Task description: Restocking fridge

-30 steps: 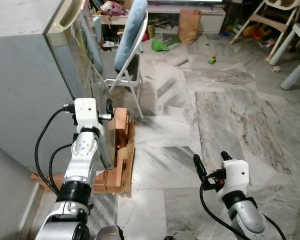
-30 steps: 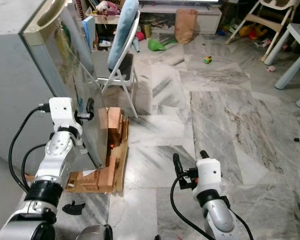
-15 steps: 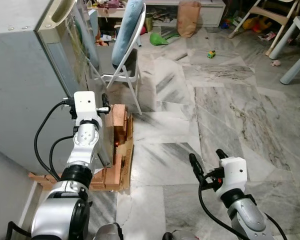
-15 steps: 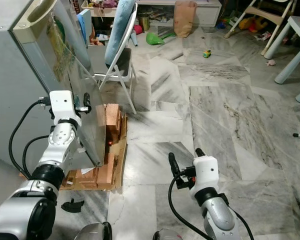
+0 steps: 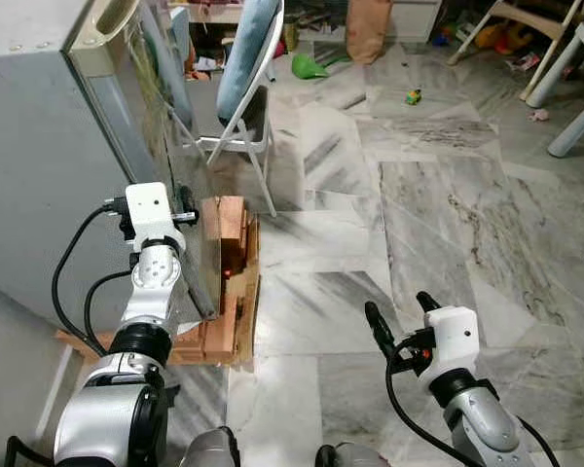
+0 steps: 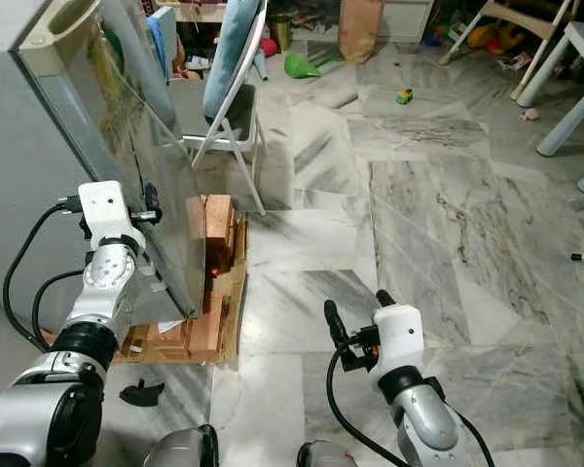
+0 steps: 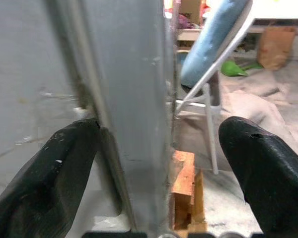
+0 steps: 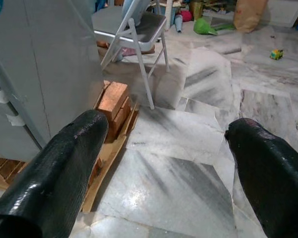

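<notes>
A grey fridge [image 5: 39, 146] stands at my left on a wooden base. Its door [image 6: 127, 165] is shut and has a cream handle recess at the top. My left gripper [image 5: 183, 199] is raised to the door's free edge [image 7: 134, 99]. It is open, with one black finger [image 7: 44, 183] beside the door's seam and the other [image 7: 268, 173] on the outer side. My right gripper [image 5: 399, 311] hangs low over the marble floor, open and holding nothing. The fridge's inside is hidden.
Just beyond the door stands a folding chair [image 5: 243, 78] with a blue cushion. Wooden blocks [image 5: 229, 253] are stacked under the fridge's front. A small black piece [image 6: 141, 392] lies on the floor near my feet. Farther off are a paper bag [image 5: 368, 19], a toy car [image 5: 412, 95] and a white table leg [image 5: 574, 126].
The head view has shifted and tilted down a little. My left gripper stays at the door's edge and sits slightly further left in view. The right gripper has hardly moved.
</notes>
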Motion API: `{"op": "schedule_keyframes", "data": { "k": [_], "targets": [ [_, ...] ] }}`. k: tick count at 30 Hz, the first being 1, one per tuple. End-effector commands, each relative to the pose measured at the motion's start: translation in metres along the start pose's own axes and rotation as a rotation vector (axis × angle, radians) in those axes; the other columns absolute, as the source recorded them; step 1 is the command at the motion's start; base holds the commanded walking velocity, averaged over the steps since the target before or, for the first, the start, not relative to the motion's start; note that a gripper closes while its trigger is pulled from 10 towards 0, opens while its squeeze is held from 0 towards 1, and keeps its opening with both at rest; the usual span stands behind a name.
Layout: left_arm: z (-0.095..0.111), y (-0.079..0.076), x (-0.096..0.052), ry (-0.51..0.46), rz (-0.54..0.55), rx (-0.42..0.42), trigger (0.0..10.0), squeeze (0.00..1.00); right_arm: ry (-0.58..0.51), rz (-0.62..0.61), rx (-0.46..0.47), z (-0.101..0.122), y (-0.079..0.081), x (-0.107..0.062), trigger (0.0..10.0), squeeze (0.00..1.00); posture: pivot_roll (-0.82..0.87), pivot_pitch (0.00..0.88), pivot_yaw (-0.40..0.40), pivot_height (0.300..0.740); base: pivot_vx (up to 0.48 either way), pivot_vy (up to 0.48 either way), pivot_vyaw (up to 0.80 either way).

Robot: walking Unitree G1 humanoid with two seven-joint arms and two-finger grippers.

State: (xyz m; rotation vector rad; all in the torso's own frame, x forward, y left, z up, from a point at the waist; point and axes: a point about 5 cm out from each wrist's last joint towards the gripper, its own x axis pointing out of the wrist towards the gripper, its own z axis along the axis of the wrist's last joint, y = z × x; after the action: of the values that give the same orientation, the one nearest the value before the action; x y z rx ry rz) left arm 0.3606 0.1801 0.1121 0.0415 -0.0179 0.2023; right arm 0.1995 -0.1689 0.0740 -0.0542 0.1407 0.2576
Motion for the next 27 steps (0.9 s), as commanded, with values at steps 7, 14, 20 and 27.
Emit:
{"op": "schedule_keyframes", "data": {
  "k": [7, 14, 20, 27],
  "targets": [
    [0.012, -0.010, 0.007, -0.031, -0.057, 0.019, 10.0, 0.00, -0.006, 0.020, -0.012, 0.004, 0.001, 0.001, 10.0, 0.00, -0.03, 0.136, -0.009, 0.740, 0.000, 0.000, 0.00],
    [0.028, -0.009, 0.020, -0.039, -0.042, 0.029, 10.0, 0.00, -0.015, 0.089, -0.023, 0.003, 0.004, -0.012, 10.0, 0.00, -0.05, 0.137, -0.005, 0.740, 0.000, 0.000, 0.00],
    [0.050, -0.040, 0.025, -0.078, -0.185, -0.002, 10.0, 0.00, -0.007, 0.117, 0.007, -0.006, 0.015, -0.027, 10.0, 0.00, -0.04, 0.134, -0.005, 0.740, 0.000, 0.000, 0.00],
    [0.126, -0.173, -0.024, -0.352, -0.859, -0.049, 10.0, 0.00, -0.010, 0.105, 0.031, -0.006, 0.027, -0.039, 10.0, 0.00, -0.04, 0.127, 0.017, 0.740, 0.000, 0.000, 0.00]
  ]
}}
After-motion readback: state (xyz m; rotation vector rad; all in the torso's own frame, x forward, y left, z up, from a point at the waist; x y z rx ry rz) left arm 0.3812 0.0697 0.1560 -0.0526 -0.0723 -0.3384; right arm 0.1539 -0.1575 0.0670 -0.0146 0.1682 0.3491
